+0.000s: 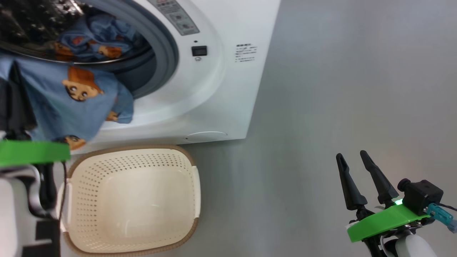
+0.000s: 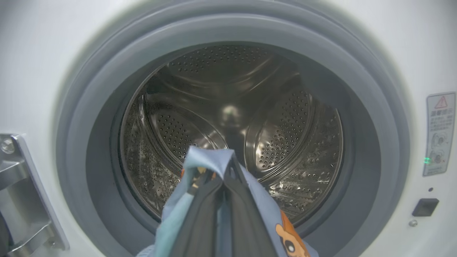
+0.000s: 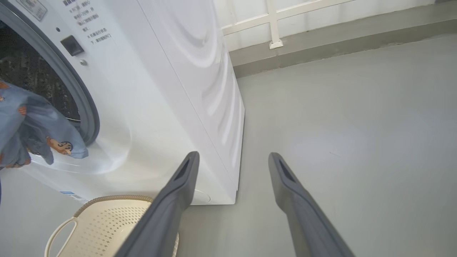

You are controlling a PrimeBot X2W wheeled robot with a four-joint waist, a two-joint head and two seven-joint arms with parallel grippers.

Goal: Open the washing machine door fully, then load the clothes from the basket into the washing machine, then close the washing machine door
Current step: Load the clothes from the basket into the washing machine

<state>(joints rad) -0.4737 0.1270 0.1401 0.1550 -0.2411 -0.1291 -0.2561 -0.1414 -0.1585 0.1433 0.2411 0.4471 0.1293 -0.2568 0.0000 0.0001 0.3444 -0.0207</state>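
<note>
Head camera looks steeply down on the washing machine (image 1: pixel 221 89) front and the basket (image 1: pixel 132 200) before it. Left wrist camera faces straight into the drum (image 2: pixel 232 117), close. Right wrist camera, farther back, shares machine front and basket.

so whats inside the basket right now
Nothing shows in it: the basket has a bare cream floor and perforated walls. Its left edge is covered by the left arm and can't be checked. The clothes hang from the shut left gripper by the washing machine.
</note>
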